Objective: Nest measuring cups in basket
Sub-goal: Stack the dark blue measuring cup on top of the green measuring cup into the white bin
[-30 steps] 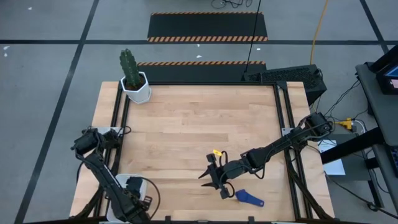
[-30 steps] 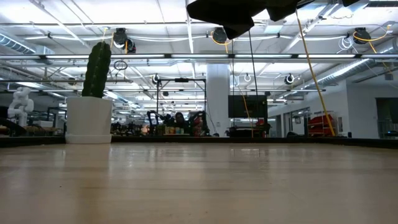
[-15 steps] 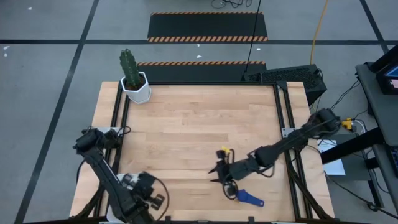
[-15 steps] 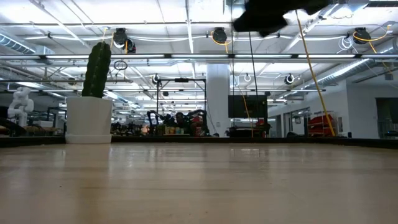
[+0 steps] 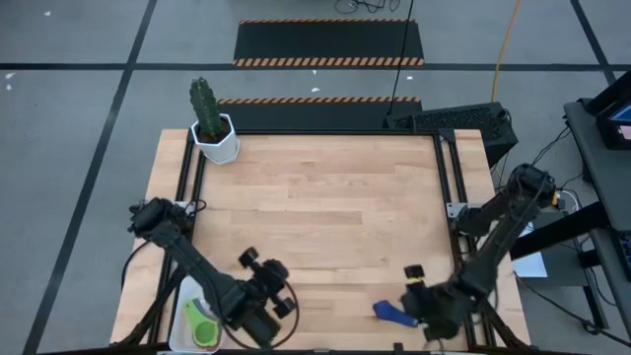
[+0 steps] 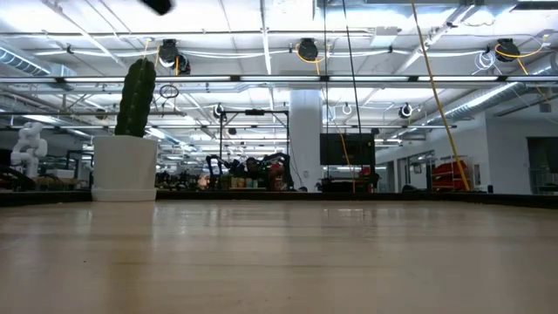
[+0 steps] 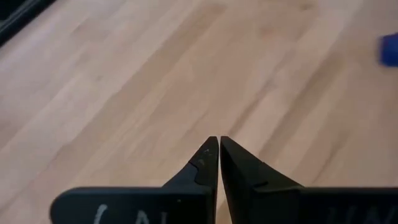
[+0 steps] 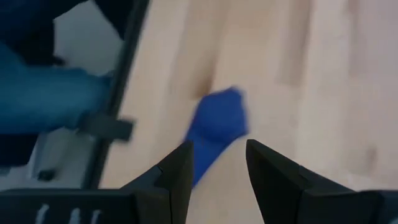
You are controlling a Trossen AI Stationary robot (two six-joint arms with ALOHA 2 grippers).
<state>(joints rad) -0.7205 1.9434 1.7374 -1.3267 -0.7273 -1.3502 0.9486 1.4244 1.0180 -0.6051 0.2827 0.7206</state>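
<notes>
The right gripper (image 8: 217, 165) had its fingers spread and empty, hanging at the table's near edge with the dark blue measuring cup (image 8: 214, 127) lying just ahead of the gap between them, its handle running back toward the jaws. From above, that cup (image 5: 393, 315) lay on the wood just beside this gripper (image 5: 422, 308), its long axis roughly along the table edge; the right arm was plainly the nearer. The left gripper (image 7: 219, 155) had its fingers pressed together, holding nothing, over bare wood beside the basket (image 5: 178, 325). In the basket sat a green cup (image 5: 202, 323), nested with others I could not tell
</notes>
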